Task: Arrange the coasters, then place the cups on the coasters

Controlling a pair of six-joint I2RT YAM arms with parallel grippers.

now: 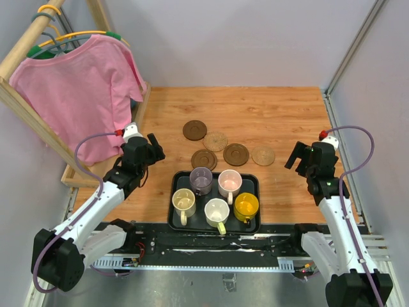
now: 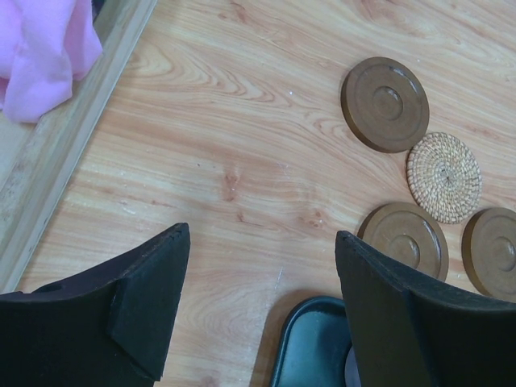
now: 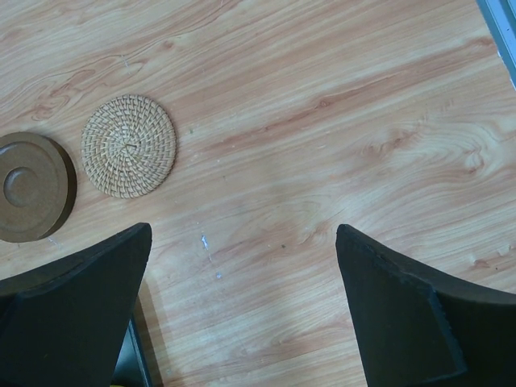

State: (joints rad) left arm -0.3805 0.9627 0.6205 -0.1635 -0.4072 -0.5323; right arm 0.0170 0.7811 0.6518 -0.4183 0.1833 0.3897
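Several coasters lie loosely clustered mid-table: dark brown discs [image 1: 195,130], [image 1: 204,159], [image 1: 236,154] and tan woven ones [image 1: 215,141], [image 1: 262,155]. Several cups stand on a black tray [image 1: 253,180]: purple-grey [image 1: 200,180], pinkish [image 1: 229,183], cream [image 1: 183,202], white with a yellow-green handle [image 1: 216,212], yellow [image 1: 246,206]. My left gripper [image 1: 151,151] hangs open left of the coasters, over bare wood [image 2: 262,234], nothing between its fingers. At the right, my right gripper [image 1: 298,155] is open and empty [image 3: 242,234], just right of a woven coaster [image 3: 129,146].
A pink shirt [image 1: 80,89] hangs on a wooden rack [image 1: 77,176] at the far left, close behind my left arm. Grey walls and a metal rail [image 1: 342,147] bound the wooden table on the right.
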